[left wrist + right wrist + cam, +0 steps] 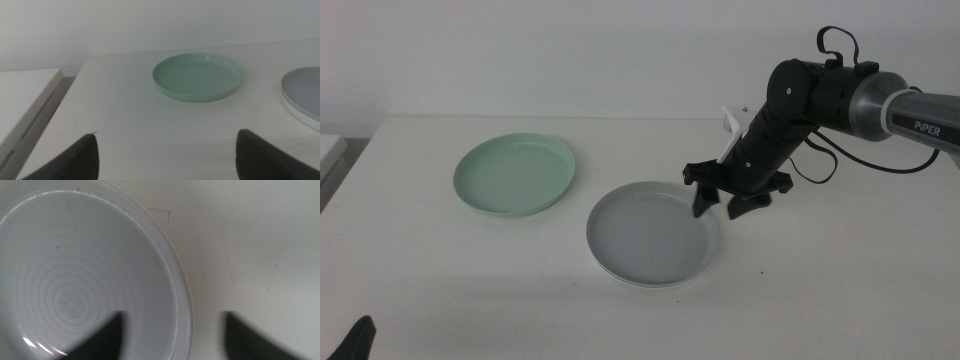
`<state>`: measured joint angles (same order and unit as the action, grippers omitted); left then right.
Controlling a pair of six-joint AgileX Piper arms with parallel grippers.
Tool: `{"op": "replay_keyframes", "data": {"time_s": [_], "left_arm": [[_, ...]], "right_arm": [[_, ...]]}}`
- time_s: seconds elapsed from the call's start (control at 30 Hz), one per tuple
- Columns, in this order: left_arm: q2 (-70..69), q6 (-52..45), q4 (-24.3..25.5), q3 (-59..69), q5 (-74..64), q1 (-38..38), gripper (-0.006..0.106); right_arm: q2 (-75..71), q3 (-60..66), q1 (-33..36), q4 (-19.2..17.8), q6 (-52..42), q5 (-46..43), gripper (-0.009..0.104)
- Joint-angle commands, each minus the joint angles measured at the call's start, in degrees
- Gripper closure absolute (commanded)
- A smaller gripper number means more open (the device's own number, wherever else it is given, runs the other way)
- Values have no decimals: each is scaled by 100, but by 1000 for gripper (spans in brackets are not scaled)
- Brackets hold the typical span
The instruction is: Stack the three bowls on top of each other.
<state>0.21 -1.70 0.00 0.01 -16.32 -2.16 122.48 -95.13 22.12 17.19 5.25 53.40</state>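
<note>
One bowl [650,232] nests on another [620,272], third bowl [515,174] lying apart at left.

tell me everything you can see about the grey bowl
The grey bowl is a shallow, round, plate-like dish with a low rim, smooth and matte like plastic. Faint concentric rings and a clover mark show in its base. It sits upright, nested on the white bowl, whose rim shows beneath it, right of the mint green bowl. The right gripper, jaws open, straddles its right rim; contact is unclear.
</note>
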Motion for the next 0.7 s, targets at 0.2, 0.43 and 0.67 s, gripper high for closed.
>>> {"op": "replay_keyframes", "data": {"time_s": [0.2,0.43,0.67], "left_arm": [[-21,24,0,-1,67,-13,7],[-21,23,0,-1,67,-13,7],[-21,23,0,-1,67,-13,7]], "right_arm": [[-313,-1854,-178,41,-643,1656,3],[-2162,-2309,-677,34,-1347,1656,3],[-4945,145,-771,647,-2251,1253,3]]}}
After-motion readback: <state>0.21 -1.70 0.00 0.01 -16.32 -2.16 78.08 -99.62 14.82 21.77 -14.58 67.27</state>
